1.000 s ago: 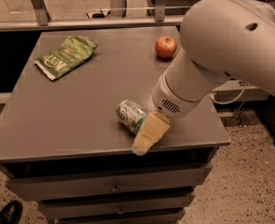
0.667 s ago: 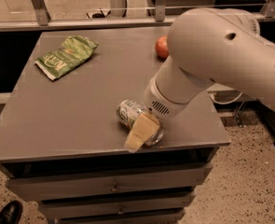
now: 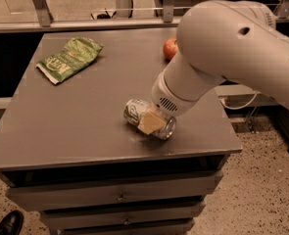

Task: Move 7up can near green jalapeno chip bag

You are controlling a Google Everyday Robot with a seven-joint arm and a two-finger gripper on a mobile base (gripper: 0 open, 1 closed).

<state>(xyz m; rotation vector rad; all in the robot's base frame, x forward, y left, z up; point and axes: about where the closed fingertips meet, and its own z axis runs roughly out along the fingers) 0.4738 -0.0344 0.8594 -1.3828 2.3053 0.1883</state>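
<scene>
The 7up can [image 3: 135,112] lies on its side near the front right of the grey table [image 3: 75,126], its shiny metal end facing the front right. My gripper [image 3: 151,121] is down over the can's middle, and one pale finger pad [image 3: 150,121] shows against the can's near side. The other finger is hidden behind the can and my arm. The green jalapeno chip bag [image 3: 69,58] lies flat at the table's far left, well apart from the can.
A red apple [image 3: 169,48] sits at the table's far right, partly hidden by my large white arm [image 3: 232,53]. Drawers [image 3: 119,196] run below the table's front edge. A black shoe [image 3: 4,224] shows on the floor at bottom left.
My arm has swung left and inward. The finger pad has moved from the table's front edge up onto the can. The can has turned and shifted back a little.
</scene>
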